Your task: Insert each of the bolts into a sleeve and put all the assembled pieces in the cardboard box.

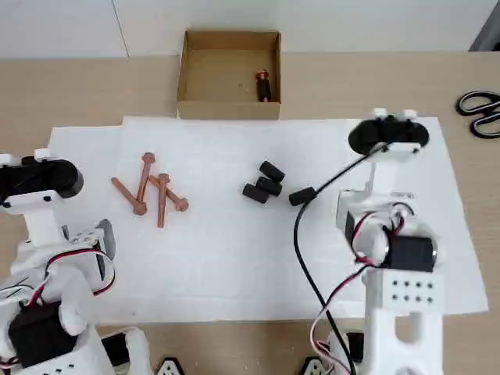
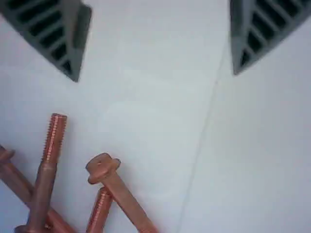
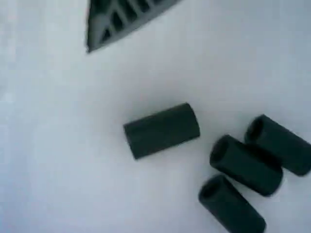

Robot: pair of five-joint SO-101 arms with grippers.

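You have four loose bolts [image 1: 162, 199] and four black sleeves [image 1: 269, 186] before the one cardboard box [image 1: 228, 110], one assembled piece [image 1: 263, 86] inside.

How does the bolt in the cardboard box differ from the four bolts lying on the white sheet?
The bolt in the box wears a black sleeve on its shank, while the four bolts are bare, with their threads showing. The bolt in the box lies alone inside the cardboard box, while the four bolts lie crossed in a loose pile on the white sheet. All are copper-coloured.
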